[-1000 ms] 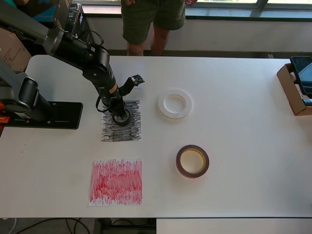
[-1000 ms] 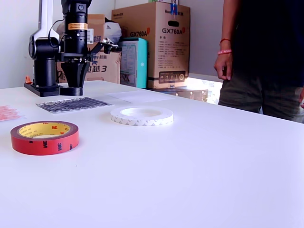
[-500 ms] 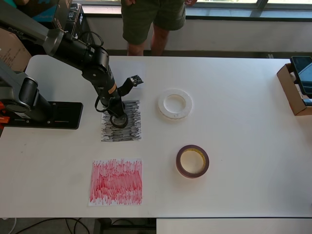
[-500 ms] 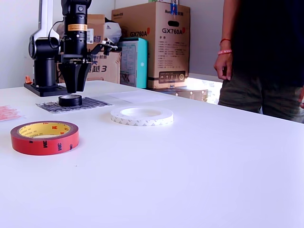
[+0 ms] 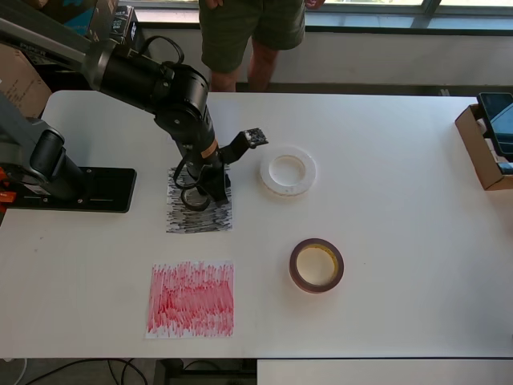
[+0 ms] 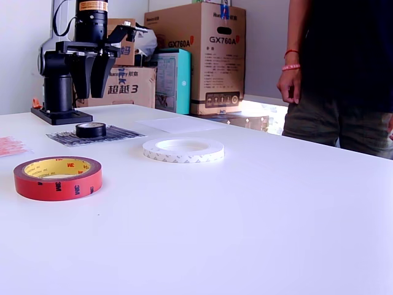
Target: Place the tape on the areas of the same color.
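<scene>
The small black tape roll (image 5: 195,200) lies flat on the black scribbled patch (image 5: 202,218); both also show in the exterior view, the roll (image 6: 91,129) on the patch (image 6: 118,134). My gripper (image 5: 205,185) hangs open and empty well above the roll (image 6: 92,75), touching nothing. The wide white roll (image 5: 288,171) (image 6: 183,149) lies on bare table to the overhead view's right of the black patch. The dark-red roll with yellowish core (image 5: 316,265) (image 6: 58,177) lies on bare table too. The red scribbled patch (image 5: 191,298) (image 6: 9,146) holds nothing. The faint white sheet (image 6: 181,124) lies behind the white roll.
The arm's black base (image 5: 80,189) stands at the overhead view's left of the patches. A cardboard box (image 5: 483,152) sits at the table's right edge. A person (image 5: 250,32) (image 6: 344,74) stands at the far side. Cardboard boxes (image 6: 202,55) stand behind the table.
The gripper let go of the black roll on the black patch, opened, and rose well above it, shifting slightly to the overhead view's right. The other rolls have not moved.
</scene>
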